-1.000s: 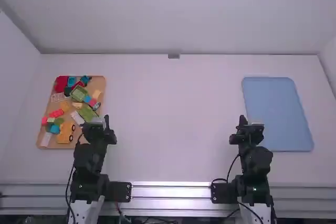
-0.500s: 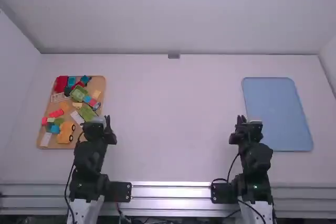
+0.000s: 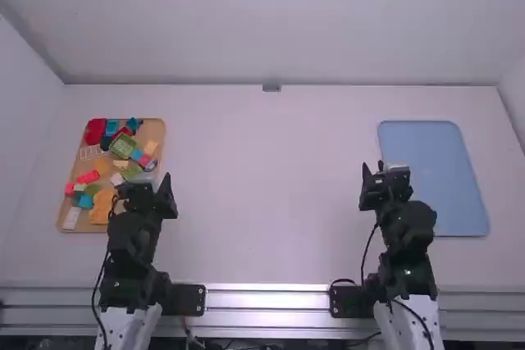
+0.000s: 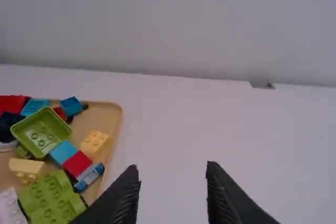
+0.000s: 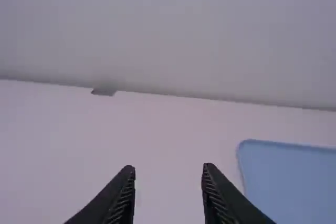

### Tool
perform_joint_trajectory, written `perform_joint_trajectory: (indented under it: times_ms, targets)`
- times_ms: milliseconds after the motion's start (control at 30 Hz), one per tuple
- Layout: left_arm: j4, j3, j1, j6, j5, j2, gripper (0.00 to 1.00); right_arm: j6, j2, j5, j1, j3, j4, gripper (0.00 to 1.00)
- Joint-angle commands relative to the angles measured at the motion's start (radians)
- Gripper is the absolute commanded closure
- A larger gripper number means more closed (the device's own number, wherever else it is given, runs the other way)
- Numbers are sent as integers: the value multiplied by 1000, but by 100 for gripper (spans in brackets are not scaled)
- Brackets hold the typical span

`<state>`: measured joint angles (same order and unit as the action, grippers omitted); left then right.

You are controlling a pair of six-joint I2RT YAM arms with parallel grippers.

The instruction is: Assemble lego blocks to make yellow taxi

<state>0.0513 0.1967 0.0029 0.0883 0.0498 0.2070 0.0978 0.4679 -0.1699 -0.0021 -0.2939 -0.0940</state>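
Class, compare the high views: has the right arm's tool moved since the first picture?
Yes. In the high view, the right arm's tool has shifted up the picture, judged against the unmoved blue tray.

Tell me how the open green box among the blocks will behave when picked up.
The open green box looks like molded plastic, so probably stiff. Its hollow middle suggests it's light for its size. It sits close against a light blue block, which might get nudged.

Looks like a robotics lab. Left robot arm (image 3: pixel 134 243) at seven o'clock, right robot arm (image 3: pixel 405 239) at five, metal rail (image 3: pixel 267 301) at six.
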Motion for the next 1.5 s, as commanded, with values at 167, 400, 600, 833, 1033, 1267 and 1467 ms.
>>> perform_joint_trajectory:
  times_ms: [167,400,600,833,1033,1267,1467]
  targets:
    - [56,128,2,73,91,99,51,130,241,-181,15,-265,74,51]
    - [199,331,6,156,155,303,36,339,544,-332,61,-556,208,36]
    - [395,538,69,276,203,488,25,523,752,-468,102,-738,290,25]
    - [601,777,172,338,237,680,14,724,967,-646,128,-916,357,14]
    - [739,946,258,334,259,821,7,788,1143,-869,137,-1057,399,7]
    - [827,1098,396,298,181,1000,2,715,1274,-1020,145,-1164,419,2]
    - [831,1128,509,289,115,1091,1,598,1295,-1012,147,-1180,439,1]
